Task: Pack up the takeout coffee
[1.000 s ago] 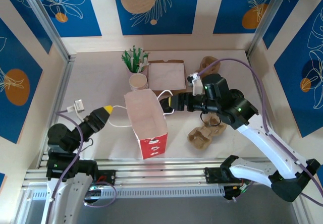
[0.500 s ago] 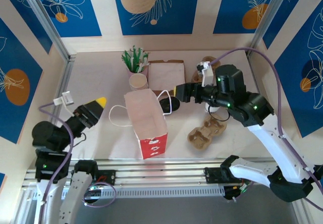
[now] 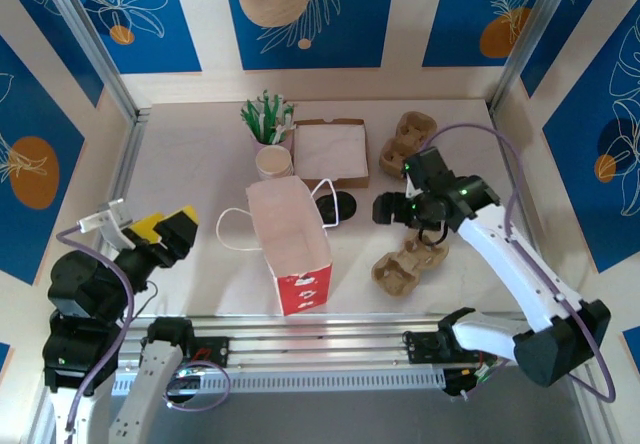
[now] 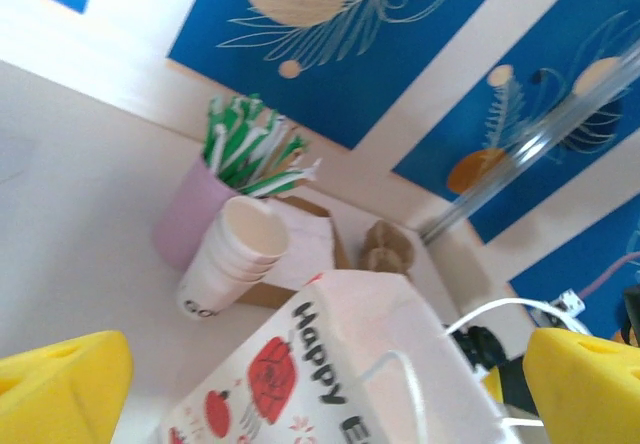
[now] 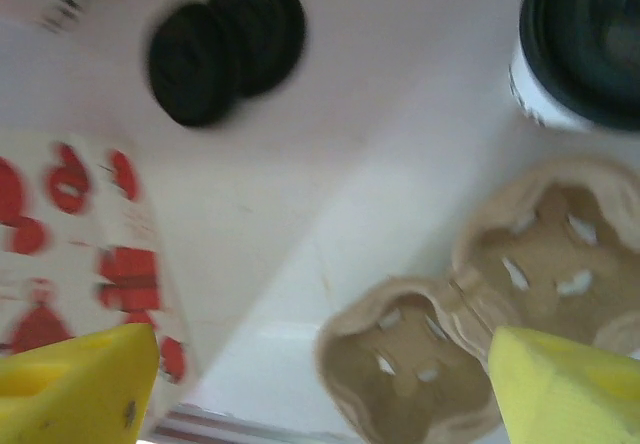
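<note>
A robot lab cell, this one: aluminium framing [image 3: 320, 349] along the near edge, printed blue leaf panels [image 3: 310, 14] for walls, and a white worktop [image 3: 200, 164] dressed like a café counter (straws [image 3: 265, 119], stacked cups [image 3: 273, 162], paper bag [image 3: 288, 234], cardboard carrier [image 3: 410, 262]).

White black-lidded coffee cup [image 5: 582, 49], upright, just beside cup carrier [image 5: 525, 254]
</note>
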Motion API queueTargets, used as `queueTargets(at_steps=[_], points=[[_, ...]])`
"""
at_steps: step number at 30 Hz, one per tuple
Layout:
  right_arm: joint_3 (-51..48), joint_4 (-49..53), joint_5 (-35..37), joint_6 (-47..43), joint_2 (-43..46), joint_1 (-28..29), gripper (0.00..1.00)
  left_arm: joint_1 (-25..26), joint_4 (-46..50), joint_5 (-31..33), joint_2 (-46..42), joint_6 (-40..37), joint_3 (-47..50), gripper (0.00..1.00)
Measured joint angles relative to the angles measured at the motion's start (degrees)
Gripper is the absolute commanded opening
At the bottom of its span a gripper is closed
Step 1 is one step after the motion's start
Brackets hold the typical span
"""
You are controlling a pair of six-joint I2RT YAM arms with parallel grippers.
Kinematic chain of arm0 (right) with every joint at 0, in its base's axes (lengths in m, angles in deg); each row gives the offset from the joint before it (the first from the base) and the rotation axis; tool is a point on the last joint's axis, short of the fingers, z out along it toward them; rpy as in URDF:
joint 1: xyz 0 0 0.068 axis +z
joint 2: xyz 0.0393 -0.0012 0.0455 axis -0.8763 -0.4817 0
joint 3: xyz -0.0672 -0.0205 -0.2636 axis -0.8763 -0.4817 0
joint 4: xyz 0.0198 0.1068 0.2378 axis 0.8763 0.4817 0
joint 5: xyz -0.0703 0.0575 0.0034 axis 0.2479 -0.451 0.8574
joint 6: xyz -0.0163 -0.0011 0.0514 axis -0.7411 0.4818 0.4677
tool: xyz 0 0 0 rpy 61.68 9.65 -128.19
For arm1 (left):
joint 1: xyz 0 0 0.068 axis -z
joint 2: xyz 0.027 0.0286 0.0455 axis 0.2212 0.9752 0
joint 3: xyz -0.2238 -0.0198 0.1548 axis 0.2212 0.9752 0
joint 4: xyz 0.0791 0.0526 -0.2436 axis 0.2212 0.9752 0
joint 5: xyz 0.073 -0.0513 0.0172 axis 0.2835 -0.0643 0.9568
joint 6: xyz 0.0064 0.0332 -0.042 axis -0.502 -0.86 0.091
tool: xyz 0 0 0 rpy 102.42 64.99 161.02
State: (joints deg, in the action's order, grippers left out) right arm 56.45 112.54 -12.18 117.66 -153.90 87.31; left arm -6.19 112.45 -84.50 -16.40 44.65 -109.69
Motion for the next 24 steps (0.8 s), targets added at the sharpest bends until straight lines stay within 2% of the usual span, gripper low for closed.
queueTargets(at_steps=[4, 12, 17, 22, 24], points=[[-6.64, -0.33, 1.79, 0.61, -1.33, 0.13, 0.83, 0.09, 1.77, 1.25, -0.46, -1.05, 1.40, 1.00], [-13.55, -3.69, 4.57, 1.01, -5.88, 1.27, 0.78, 0.68, 2.27, 1.25, -0.68, -2.73, 2.03, 1.00], [-14.21, -4.15, 8.02, 3.19, -8.39, 5.31, 0.68, 0.74, 2.25, 1.25, -0.70, -3.54, 2.05, 1.00], [-15.69, -4.28, 11.96, 5.79, -9.18, 7.96, 0.67, 0.83, 2.27, 1.25, -0.70, -3.87, 2.10, 1.00], [-15.69, -4.11, 13.20, 6.71, -9.18, 8.00, 0.63, 0.85, 2.27, 1.27, -0.70, -4.11, 2.10, 1.00]])
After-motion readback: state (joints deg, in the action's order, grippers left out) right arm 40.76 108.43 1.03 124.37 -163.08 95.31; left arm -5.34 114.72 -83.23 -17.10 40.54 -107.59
